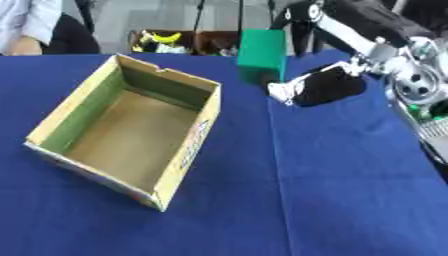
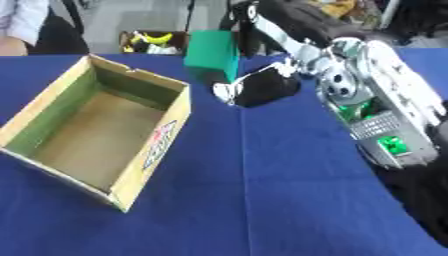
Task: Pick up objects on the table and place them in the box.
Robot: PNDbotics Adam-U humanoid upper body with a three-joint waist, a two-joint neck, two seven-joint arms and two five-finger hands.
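**Right hand at the green block, box empty**

Left side: cardboard box (image 1: 131,130) sits open-topped on the blue tablecloth (image 1: 350,190), turned at an angle to the table edge. Inside walls greenish, floor plain brown, printed stripe on the outer right wall. Nothing visible in it.

Centre, above the table: green block (image 1: 261,55) is up in the air, well apart from the box, beyond its far right corner. It's the only loose object I can make out over the cloth.

Just right of the block: my right hand (image 1: 322,87), arm coming in from the right edge. Hand is well above the cloth, black palm toward the camera, silvery-white fingertips (image 2: 229,91) pointing left at the block's base. Fingertips look just beside the block; can't tell if they touch it. Can't tell whether the fingers are spread or curled either, too blurred.

Right edge: my right forearm (image 2: 385,100), silver housing with green parts showing, fills much of the right eye view.

My left hand isn't showing in either view.
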